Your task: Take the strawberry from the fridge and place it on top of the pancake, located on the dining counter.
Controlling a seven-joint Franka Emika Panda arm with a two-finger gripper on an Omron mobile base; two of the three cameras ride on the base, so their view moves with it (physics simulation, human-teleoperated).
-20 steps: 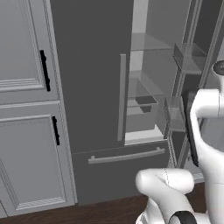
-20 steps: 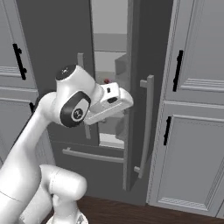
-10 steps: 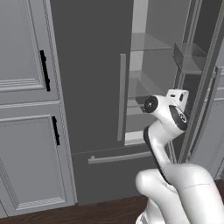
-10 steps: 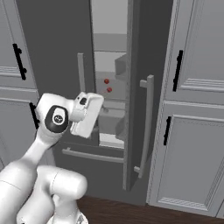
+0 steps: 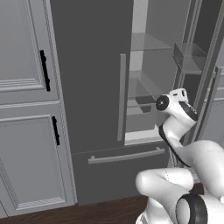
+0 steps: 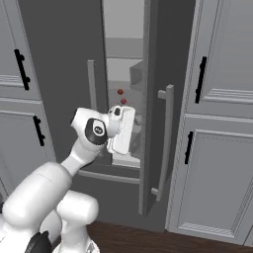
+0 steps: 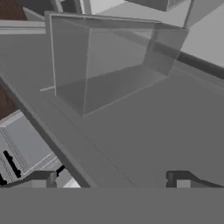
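Gripper [image 7: 109,180] spread, empty, at the fridge [image 6: 64,59] opening. Strawberry [image 6: 120,92], probably the red dots, sits deeper on a shelf. Risk: wrist clips the open door [image 6: 150,99] reaching in.

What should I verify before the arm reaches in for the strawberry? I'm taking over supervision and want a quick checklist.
1. Fridge right door open: ok, pale interior exposed.
2. Strawberry located: cannot tell; two small red things sit on a shelf in the right base view, too small to identify.
3. Gripper open and empty: ok, fingers spread with nothing between them.
4. Gripper aimed at the red things: not ok, hand view faces a clear door bin.
5. Hand inside the opening: cannot tell.
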